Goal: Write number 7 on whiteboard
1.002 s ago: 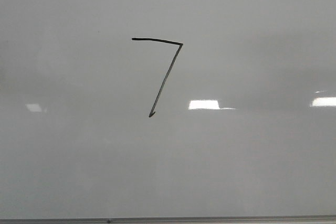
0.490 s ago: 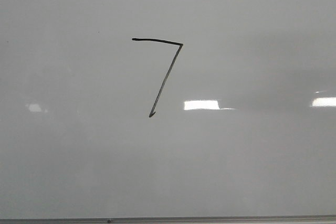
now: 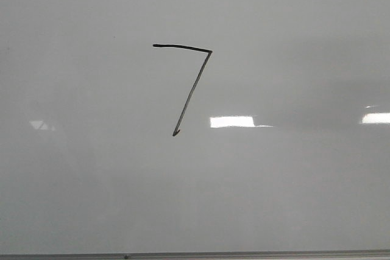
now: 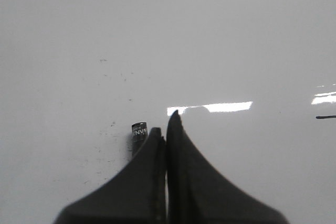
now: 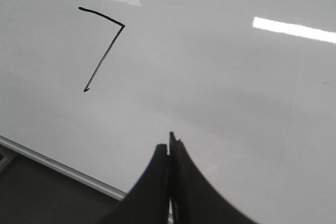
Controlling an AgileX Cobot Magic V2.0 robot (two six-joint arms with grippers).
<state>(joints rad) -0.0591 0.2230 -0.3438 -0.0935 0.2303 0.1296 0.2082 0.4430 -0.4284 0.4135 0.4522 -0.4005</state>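
Jaws of the left gripper [image 4: 167,129] are pressed together, a dark marker [image 4: 138,132] with a printed label poking out beside them. The right gripper [image 5: 169,148] is likewise closed, holding nothing visible. The number 7 [image 3: 189,83] sits upper centre of the front view on the whiteboard [image 3: 292,187], whose metal edge strip [image 3: 244,254] runs along the bottom.

Left end effector [image 4: 167,129] fingers pressed together, right end effector [image 5: 169,148] likewise closed
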